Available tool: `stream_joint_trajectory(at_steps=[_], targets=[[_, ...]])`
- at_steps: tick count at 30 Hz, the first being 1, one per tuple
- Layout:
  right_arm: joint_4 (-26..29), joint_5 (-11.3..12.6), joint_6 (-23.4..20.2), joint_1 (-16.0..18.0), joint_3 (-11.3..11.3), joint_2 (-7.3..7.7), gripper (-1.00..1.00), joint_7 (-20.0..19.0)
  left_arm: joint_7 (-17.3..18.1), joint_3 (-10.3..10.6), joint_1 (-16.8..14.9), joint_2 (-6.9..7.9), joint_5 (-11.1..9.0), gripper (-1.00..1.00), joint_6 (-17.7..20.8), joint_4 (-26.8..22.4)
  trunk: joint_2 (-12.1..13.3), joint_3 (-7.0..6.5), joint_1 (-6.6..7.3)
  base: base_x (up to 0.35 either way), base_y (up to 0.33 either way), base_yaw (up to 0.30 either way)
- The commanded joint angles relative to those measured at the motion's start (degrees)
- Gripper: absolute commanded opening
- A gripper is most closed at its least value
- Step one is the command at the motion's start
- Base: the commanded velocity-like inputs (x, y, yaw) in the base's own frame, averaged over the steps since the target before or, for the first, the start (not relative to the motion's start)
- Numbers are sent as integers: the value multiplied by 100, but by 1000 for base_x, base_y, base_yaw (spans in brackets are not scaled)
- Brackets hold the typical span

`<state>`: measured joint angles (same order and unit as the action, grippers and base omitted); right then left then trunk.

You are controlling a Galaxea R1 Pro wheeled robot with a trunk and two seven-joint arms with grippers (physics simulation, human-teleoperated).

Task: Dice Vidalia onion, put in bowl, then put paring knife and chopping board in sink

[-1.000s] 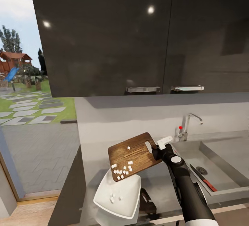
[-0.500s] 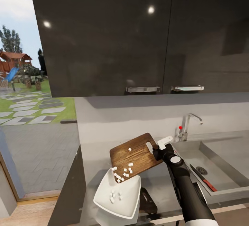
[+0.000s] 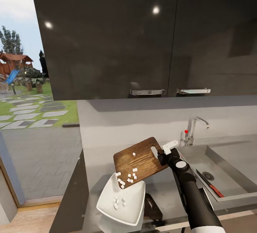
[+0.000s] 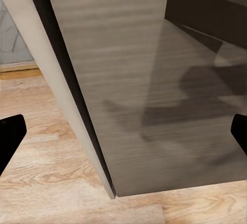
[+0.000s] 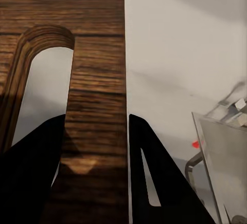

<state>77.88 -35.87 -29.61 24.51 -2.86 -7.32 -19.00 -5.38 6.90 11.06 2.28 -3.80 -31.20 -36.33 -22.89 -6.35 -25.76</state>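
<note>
My right gripper [image 3: 161,151] is shut on the handle end of the brown chopping board [image 3: 141,160], holding it raised and tilted down over the white bowl [image 3: 130,210] on the grey countertop [image 3: 162,188]. Several white diced onion pieces [image 3: 127,178] cling near the board's low edge, and a few [image 3: 118,201] lie in the bowl. The red-handled paring knife [image 3: 210,185] lies in the steel sink [image 3: 228,165]. In the right wrist view the board [image 5: 98,80] is pinched between the dark fingers [image 5: 159,183]. My left gripper [image 4: 123,136] is open beside a dark cabinet.
The chrome faucet [image 3: 194,129] with a red knob stands behind the sink. Glossy black upper cabinets [image 3: 142,37] hang above the counter. A window [image 3: 32,101] onto a garden is to the left. The left wrist view shows light wood floor [image 4: 46,183].
The board has shifted slightly right and tipped more. The onion pieces have slid toward its low edge, and a few more have dropped into the bowl.
</note>
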Motion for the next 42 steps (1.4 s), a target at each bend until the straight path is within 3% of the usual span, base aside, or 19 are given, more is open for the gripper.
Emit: stream_joint_trajectory(at_steps=[1, 7, 10, 14, 27, 34, 42], targets=[[8, -59, -9, 1, -13, -6, -100, -52, -51, 48, 2, 9, -38, 100, -9, -6, -3, 1, -2, 0, 0, 0], [8, -117, -9, 1, -3, -6, -100, -45, -51, 48, 2, 9, -40, 100, -9, -6, -3, 1, -2, 0, 0, 0], [8, -516, -4, 1, 6, -29, -100, -49, -51, 48, 2, 9, -39, 100, -9, -6, -3, 1, -2, 0, 0, 0], [3, -671, -1, 1, 6, -39, -100, -51, -51, 48, 2, 9, -40, 100, -9, -6, -3, 1, -2, 0, 0, 0], [7, -712, -1, 1, 11, -54, -100, -49, -51, 48, 2, 9, -41, 100, -9, -6, -3, 1, -2, 0, 0, 0], [8, -728, -8, 1, 185, -68, -100, -36, -51, 48, 2, 9, -42, 100, -9, -6, -3, 1, -2, 0, 0, 0], [8, -729, -8, 1, 209, -68, -100, -34, -51, 48, 2, 9, -37, 100, -9, -6, -3, 1, -2, 0, 0, 0]])
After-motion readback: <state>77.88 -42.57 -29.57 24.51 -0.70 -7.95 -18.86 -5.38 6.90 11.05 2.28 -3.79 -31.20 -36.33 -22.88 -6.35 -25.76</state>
